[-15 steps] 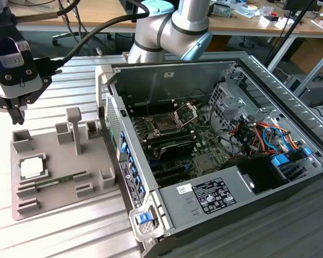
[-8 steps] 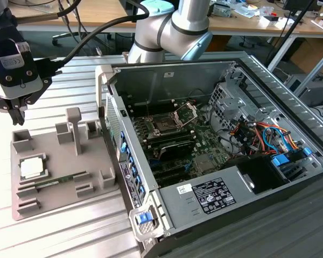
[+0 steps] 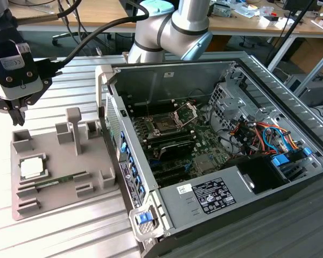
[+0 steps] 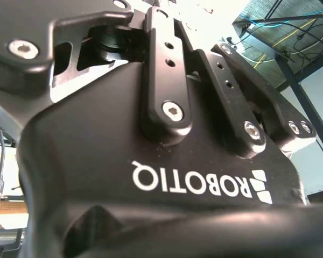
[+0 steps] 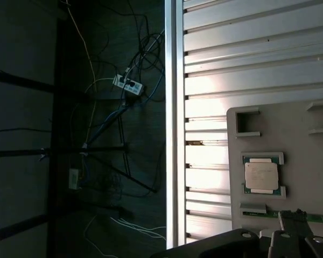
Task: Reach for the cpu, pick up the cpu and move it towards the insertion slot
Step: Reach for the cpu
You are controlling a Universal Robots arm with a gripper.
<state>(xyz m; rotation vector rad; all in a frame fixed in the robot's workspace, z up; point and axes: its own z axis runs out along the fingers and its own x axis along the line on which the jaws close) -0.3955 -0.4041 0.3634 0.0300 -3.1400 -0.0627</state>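
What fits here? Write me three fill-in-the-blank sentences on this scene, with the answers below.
1. The cpu lies on the gray tray next to a memory stick coloured ____.
2. The insertion slot sits ____ the computer case.
3. Of cpu and insertion slot, the hand hangs nearer the ____.
Missing: green; inside; cpu.

In the second wrist view, white capital lettering [image 4: 191,185] with a block logo stands upside down on the black housing [image 4: 97,161] of the pincer [image 4: 202,59]. In the exterior view, a black printed label [image 3: 214,194] and a white sticker [image 3: 184,188] lie on the power supply [image 3: 236,176] at lower centre, their print too small to read.
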